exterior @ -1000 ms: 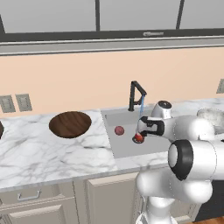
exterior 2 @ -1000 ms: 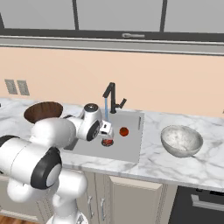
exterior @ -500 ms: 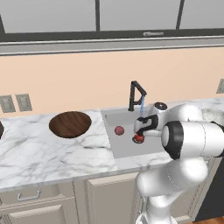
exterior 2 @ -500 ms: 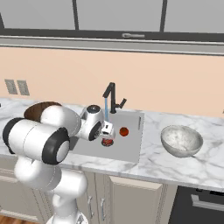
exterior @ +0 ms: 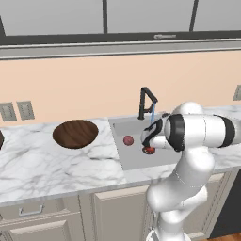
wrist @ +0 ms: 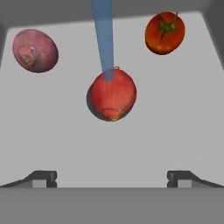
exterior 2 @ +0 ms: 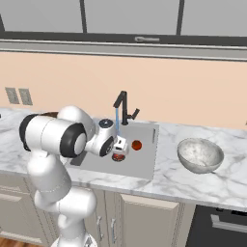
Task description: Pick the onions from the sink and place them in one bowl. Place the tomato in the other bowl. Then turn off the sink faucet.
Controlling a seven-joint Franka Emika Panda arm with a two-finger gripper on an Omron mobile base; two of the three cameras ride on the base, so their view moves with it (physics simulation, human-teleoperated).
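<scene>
Down in the sink (wrist: 179, 122), a deep red onion (wrist: 113, 94) lies straight ahead of my open gripper (wrist: 111, 179), under the blue water stream (wrist: 103, 35). The mauve-pink onion (wrist: 35, 50) rests to its upper left and the tomato (wrist: 165, 33) to its upper right. From the left base, my gripper (exterior: 148, 141) hovers just over the red onion (exterior: 149, 150) in the sink (exterior: 134, 155), with the mauve onion (exterior: 128, 140) beside it. The black faucet (exterior: 147, 101) is running. The wooden bowl (exterior: 75, 133) sits left of the sink, and the grey-white bowl (exterior 2: 200, 154) right of it.
The marble counter (exterior: 42, 164) runs on both sides of the sink, with wall outlets (exterior: 16, 111) behind on the left. The faucet stem (exterior 2: 123, 107) stands just behind my gripper (exterior 2: 119, 147). A dark oven front (exterior 2: 217, 226) is at the lower right.
The arm has folded, elbow swinging forward, and the gripper has come down closer over the red onion. The onions and tomato have not moved.
</scene>
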